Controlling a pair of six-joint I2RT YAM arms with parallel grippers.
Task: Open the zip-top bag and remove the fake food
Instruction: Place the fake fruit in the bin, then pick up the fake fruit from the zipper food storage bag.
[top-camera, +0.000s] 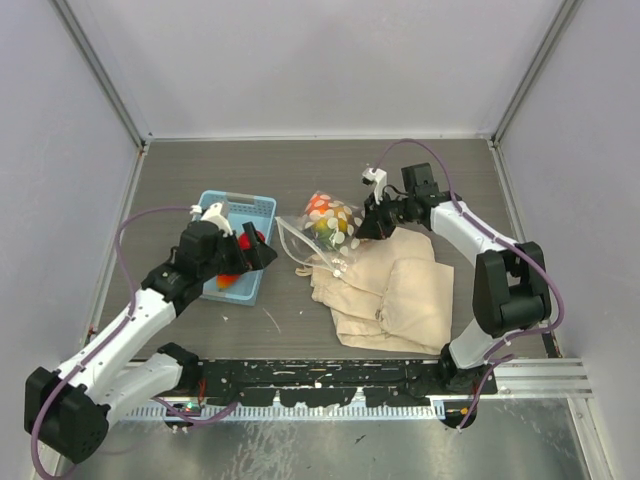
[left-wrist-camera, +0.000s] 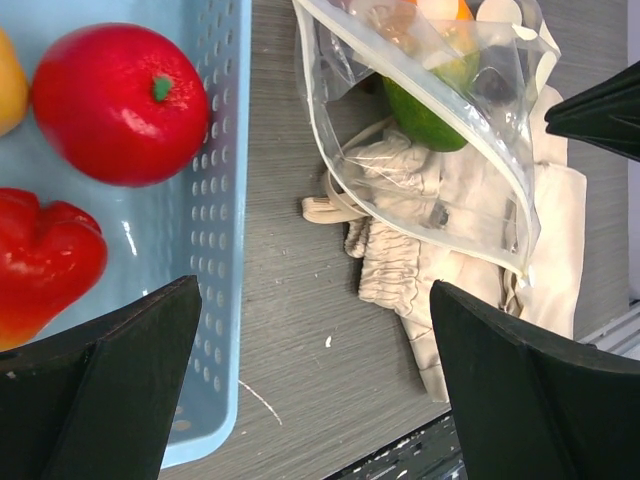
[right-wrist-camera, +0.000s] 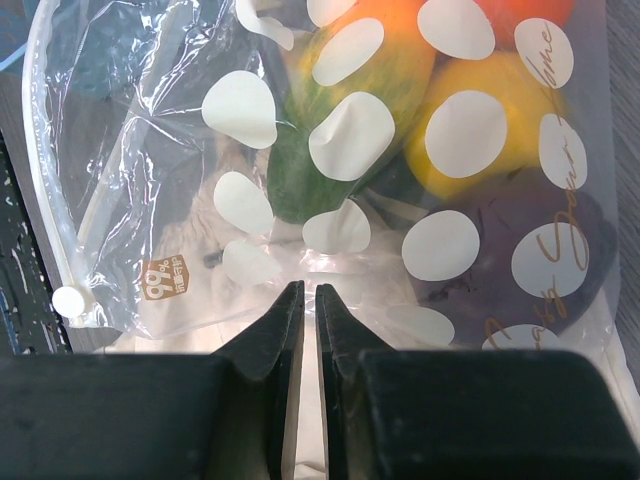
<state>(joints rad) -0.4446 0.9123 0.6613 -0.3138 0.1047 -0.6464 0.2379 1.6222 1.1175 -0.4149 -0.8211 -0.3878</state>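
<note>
Surface: dark grey table (top-camera: 300, 170), enclosed by pale walls.
Bag: zip-top bag (top-camera: 330, 222) is laid mid-table, partly on a beige cloth bag (top-camera: 400, 290) spread toward 5 o'clock.
Contents: fake food (right-wrist-camera: 480, 130) is seen inside; red pieces are lodged in a blue basket (top-camera: 262, 205) at 9 o'clock.
Left: left gripper (top-camera: 258, 250) is held over the basket, jaws spread wide, nothing gripped.
Right: right gripper (right-wrist-camera: 302, 295) is set at the bag's 3 o'clock side, jaws nearly closed, nothing pinched.

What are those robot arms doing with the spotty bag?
The right gripper hovers over the zip-top bag, which lies partly on a beige cloth bag and holds green, orange, yellow and dark fake food. The left gripper hangs open over the blue basket's edge, where a red fruit and a red pepper lie.
</note>
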